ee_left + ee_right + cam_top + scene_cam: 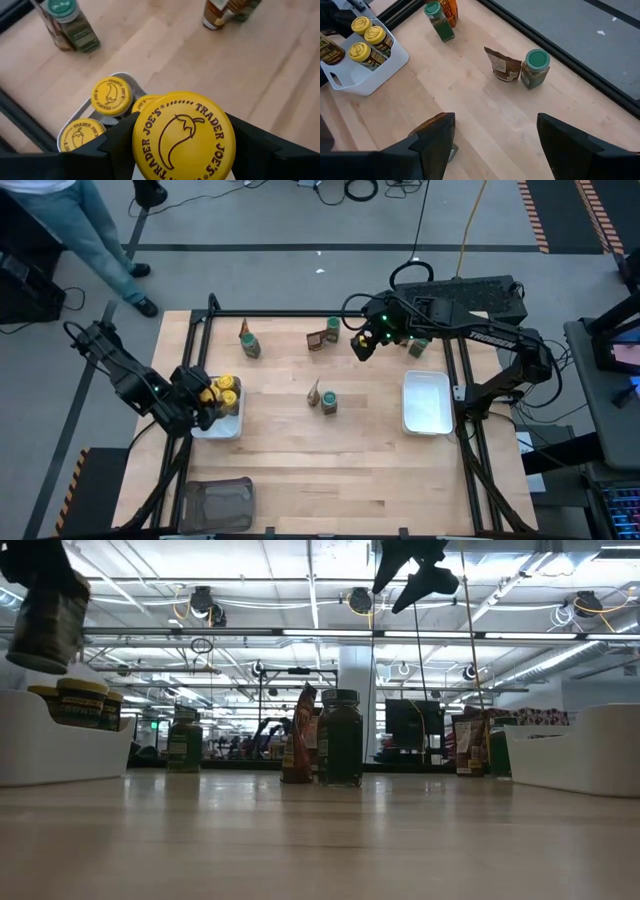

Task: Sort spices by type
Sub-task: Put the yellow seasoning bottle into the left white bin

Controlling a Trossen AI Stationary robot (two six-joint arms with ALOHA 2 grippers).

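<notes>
My left gripper [205, 402] is shut on a yellow-lidded spice jar [182, 136] above the left white tray [232, 430]. Three more yellow-lidded jars [111, 95] stand in that tray. On the table stand a green-lidded jar with a brown packet [248, 340], another such pair at mid-table [322, 396], and a packet [320, 340] beside a green-lidded jar [333, 326]. One more green-lidded jar [417, 348] stands near the right arm. My right gripper [362, 345] hangs open above the far part of the table, with nothing between its fingers [435, 142]. My left gripper pinches the yellow-lidded jar between its two fingers, one on each side just under the lid's rim [141, 150]. The lid hides the exact place of contact. The fingers come slanting down from the table's left. The jar [45, 625] hangs clear above the tray, slightly tilted.
A second white tray [425, 402] lies at the right. A dark grey tray [218, 502] sits at the near left corner. A black frame rail [300, 312] runs along the table's far edge. A person's legs [95, 240] show beyond the far left corner.
</notes>
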